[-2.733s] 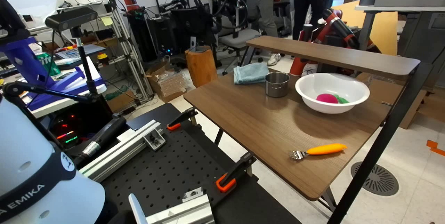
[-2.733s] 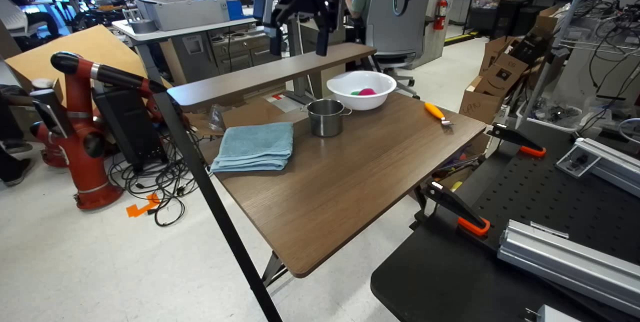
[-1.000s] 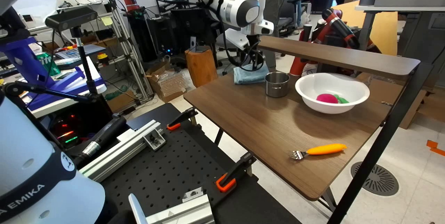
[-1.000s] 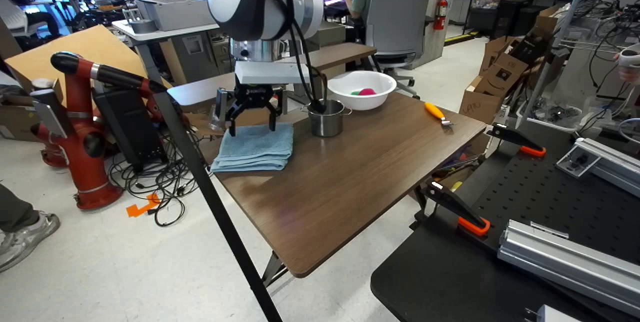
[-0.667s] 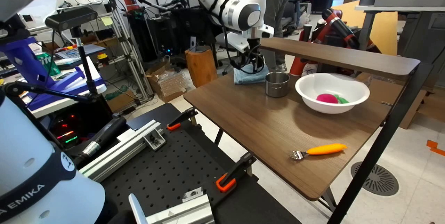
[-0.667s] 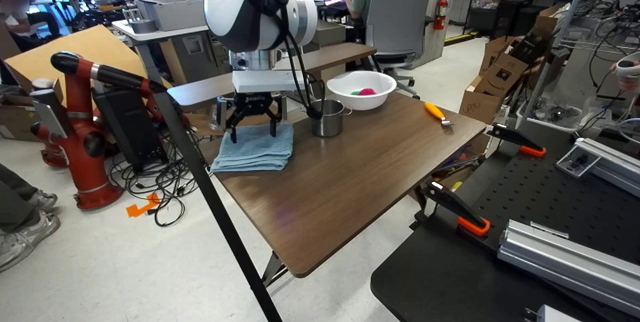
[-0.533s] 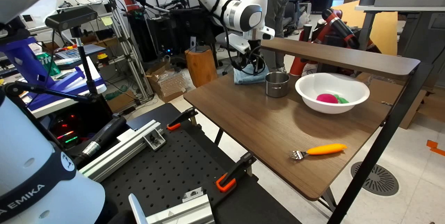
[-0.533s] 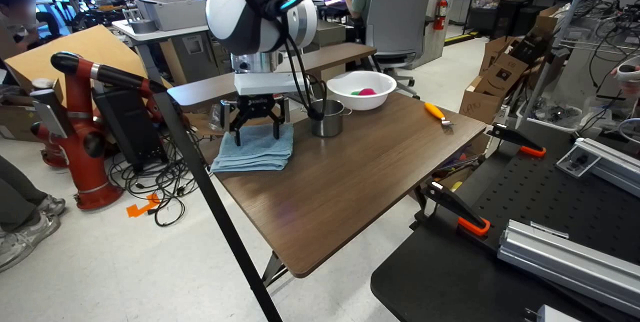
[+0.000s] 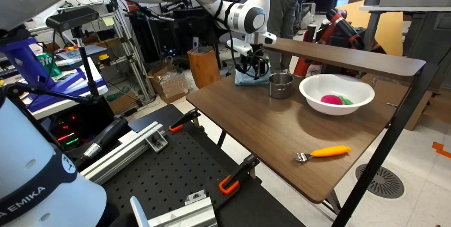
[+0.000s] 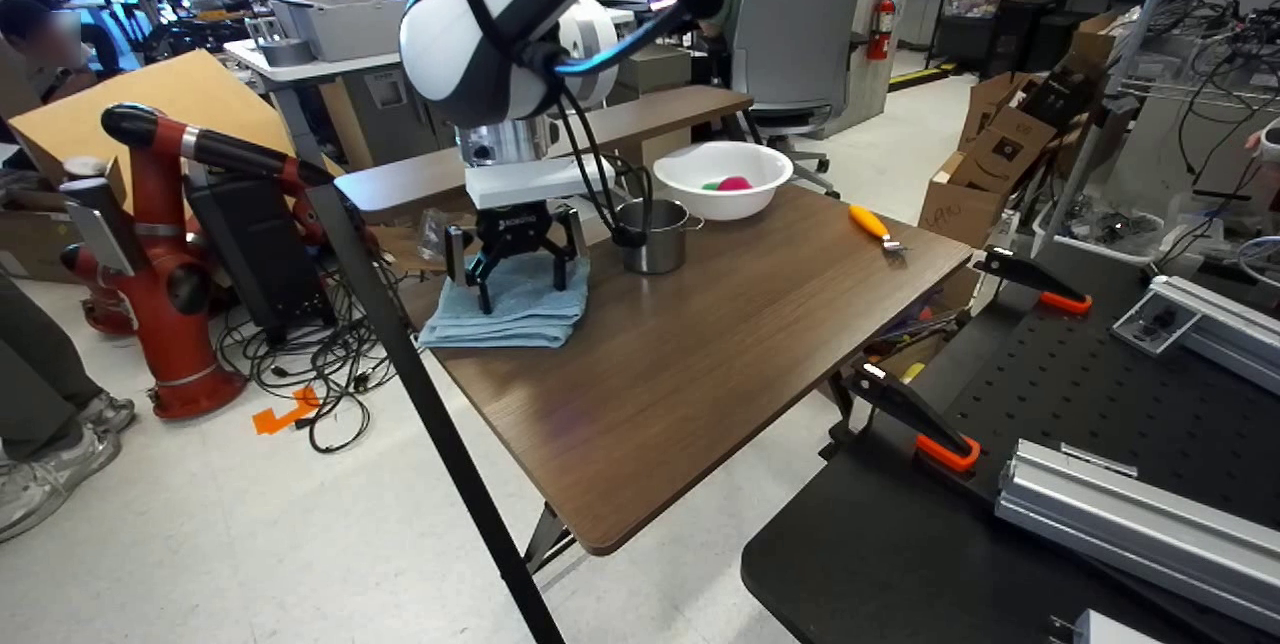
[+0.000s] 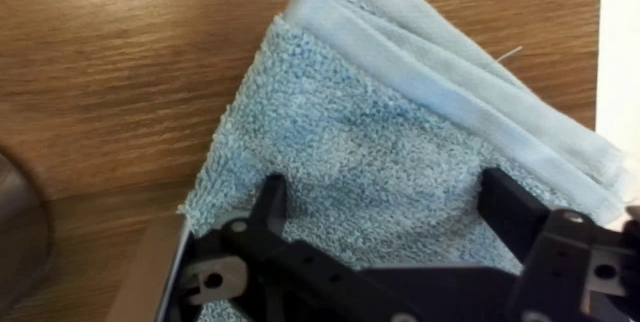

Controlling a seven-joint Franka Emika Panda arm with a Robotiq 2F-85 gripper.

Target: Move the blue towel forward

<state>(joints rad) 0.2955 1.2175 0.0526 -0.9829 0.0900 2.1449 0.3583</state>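
Observation:
The blue towel [image 10: 510,319] lies folded on the wooden table, near a table edge. It also shows in an exterior view [image 9: 245,79], partly behind the gripper and its cables, and fills much of the wrist view [image 11: 350,127]. My gripper [image 10: 523,295] points down over the towel with its two fingers wide apart. In the wrist view the gripper [image 11: 384,177] has both fingertips against the towel's top, which dents a little around them. Nothing is pinched between the fingers. In an exterior view the fingertips are hidden by cables.
A steel pot [image 10: 652,244] stands close beside the towel, and gripper cables hang by it. A white bowl [image 9: 336,109] with pink and green contents stands past the pot. An orange-handled fork [image 9: 329,151] lies farther off. A raised shelf [image 9: 345,56] runs along the table.
My gripper has come down from high up onto the towel, fingers apart throughout. In the last half second it sank a little further, and the towel's edges spread or shifted slightly.

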